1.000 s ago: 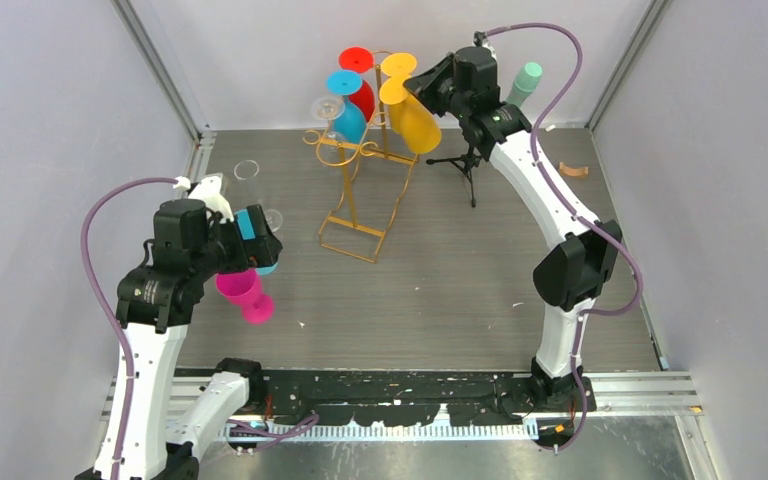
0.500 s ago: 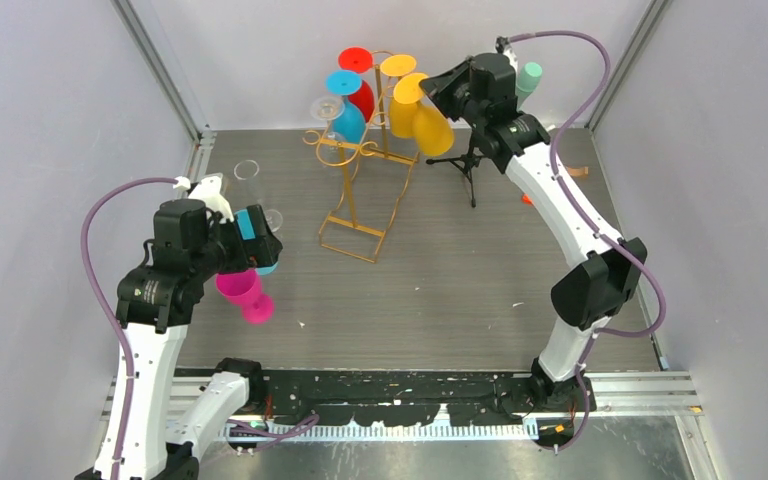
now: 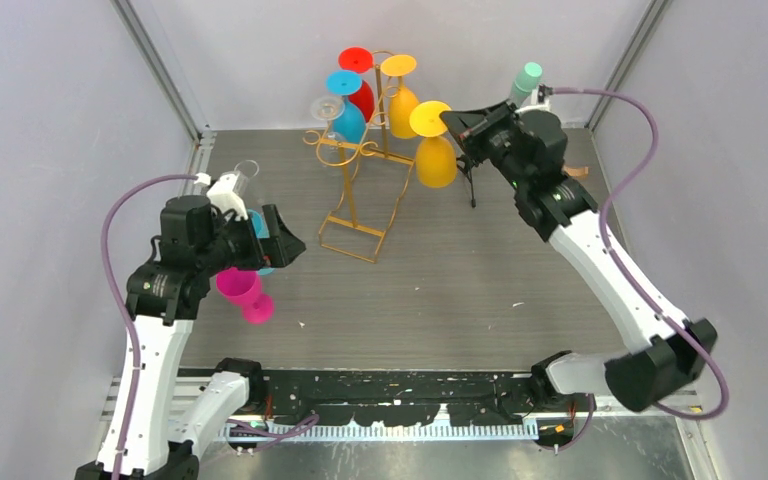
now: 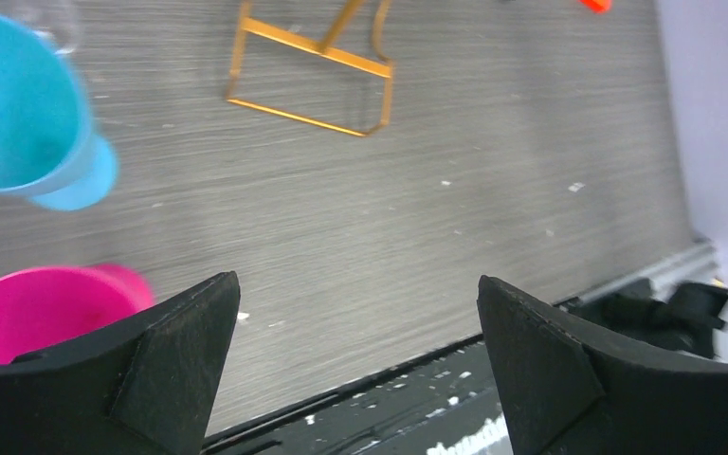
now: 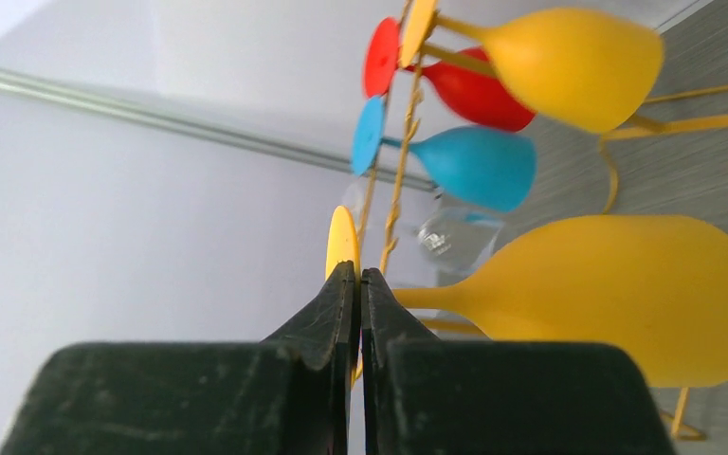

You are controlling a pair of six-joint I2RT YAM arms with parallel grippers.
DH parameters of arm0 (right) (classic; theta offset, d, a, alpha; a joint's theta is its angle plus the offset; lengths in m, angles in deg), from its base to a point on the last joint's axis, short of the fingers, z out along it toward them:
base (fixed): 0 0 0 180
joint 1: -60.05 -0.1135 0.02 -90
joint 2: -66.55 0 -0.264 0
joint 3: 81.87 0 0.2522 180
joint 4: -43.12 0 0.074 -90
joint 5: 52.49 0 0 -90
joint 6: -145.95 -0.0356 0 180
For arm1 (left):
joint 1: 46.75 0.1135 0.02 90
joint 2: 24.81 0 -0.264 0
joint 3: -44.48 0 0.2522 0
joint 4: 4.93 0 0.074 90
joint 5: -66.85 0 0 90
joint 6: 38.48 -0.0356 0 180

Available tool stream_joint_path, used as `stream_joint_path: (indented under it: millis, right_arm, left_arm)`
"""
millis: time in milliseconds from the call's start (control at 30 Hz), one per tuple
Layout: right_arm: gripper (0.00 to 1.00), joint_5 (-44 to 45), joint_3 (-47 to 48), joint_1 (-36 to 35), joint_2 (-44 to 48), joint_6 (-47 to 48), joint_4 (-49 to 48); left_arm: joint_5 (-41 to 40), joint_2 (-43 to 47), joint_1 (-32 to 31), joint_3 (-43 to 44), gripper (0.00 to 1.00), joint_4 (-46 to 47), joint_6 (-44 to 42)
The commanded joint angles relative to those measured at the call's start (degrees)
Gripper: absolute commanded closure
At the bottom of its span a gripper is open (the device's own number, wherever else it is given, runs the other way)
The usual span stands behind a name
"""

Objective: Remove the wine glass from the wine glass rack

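Note:
The gold wire wine glass rack stands at the back middle of the table, with a yellow, a red, a blue and a clear glass hanging on it. My right gripper is shut on the thin foot disc of another yellow wine glass, which hangs bowl-down to the right of the rack, apart from its hooks. In the right wrist view its bowl lies beside the rack. My left gripper stands open over the table at the left, holding nothing.
A pink glass, a blue glass and a clear glass are on the table near the left arm. A black tripod with a green tube stands to the right of the held glass. The rack's base shows in the left wrist view.
My right arm has swung to the right, carrying the yellow wine glass away from the rack's hooks. The left gripper has shifted slightly right and stays open.

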Motion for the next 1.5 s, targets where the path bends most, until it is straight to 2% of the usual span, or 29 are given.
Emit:
stream_joint_path:
  millis: [0,167,267,333,433,567,700,800,867,967,1233,1367,1467]
  right_arm:
    - [1.0,-6.55,-8.28,-0.31,8.29,-11.2,-9.95]
    - [1.0,-11.45,-17.1,-0.34,15.32,-21.2,-15.77]
    - [1.0,-15.65,-25.6,-0.31,16.53,-35.19,-25.49]
    - [1.0,-17.95,-30.36,-0.38,16.07,-42.3,-36.43]
    - [1.0,-19.03,-36.7,-0.65,15.64,-48.84,-42.0]
    - [1.0,-19.35,-40.8,-1.68,14.72,-52.32,-48.01]
    - [1.0,-19.27,-41.76,-5.57,11.04,-51.2,-55.31]
    - [1.0,-17.54,-42.15,-10.61,6.95,-51.65,-65.66]
    - [1.0,-15.41,-42.66,-12.52,3.24,-53.07,-74.21]
    - [1.0,-12.87,-43.39,-13.43,-2.45,-56.03,-84.8]
    - [1.0,-10.92,-44.33,-13.68,-7.48,-56.66,-87.6]
    - [1.0,-9.68,-45.41,-13.77,-8.49,-56.79,-88.33]
    - [1.0,-8.92,-46.67,-13.77,-8.79,-56.98,-88.78]
  left_arm:
    - [15.81,0.59,0.25,-4.89,0.0,12.72,5.06]
    - [22.08,0.6,0.25,-12.71,0.0,25.49,16.4]
    - [26.19,0.81,0.06,-17.54,0.0,35.64,24.73]
    - [26.1,1.62,-0.3,-21.33,0.0,41.16,28.9]
    - [24.32,3.08,-0.53,-24.06,0.0,44.68,33.03]
    - [23.47,3.79,-0.86,-27.95,0.0,51.78,41.26]
    - [23.41,2.63,-1.06,-32.45,0.02,62.26,49.46]
    - [25.02,0.16,-1.07,-32.61,0.07,63.1,51.24]
    - [26.41,-1.35,-1.06,-31.79,0.14,63.1,51.81]
    - [27.58,-1.7,-1.06,-30.71,0.19,62.81,52.86]
    - [27.61,1.05,-1.09,-29.98,0.31,63.65,58.88]
    - [27.55,1.45,-1.07,-29.54,0.47,65.12,60.71]
    - [27.47,1.4,-1.07,-29.2,0.66,65.5,60.81]
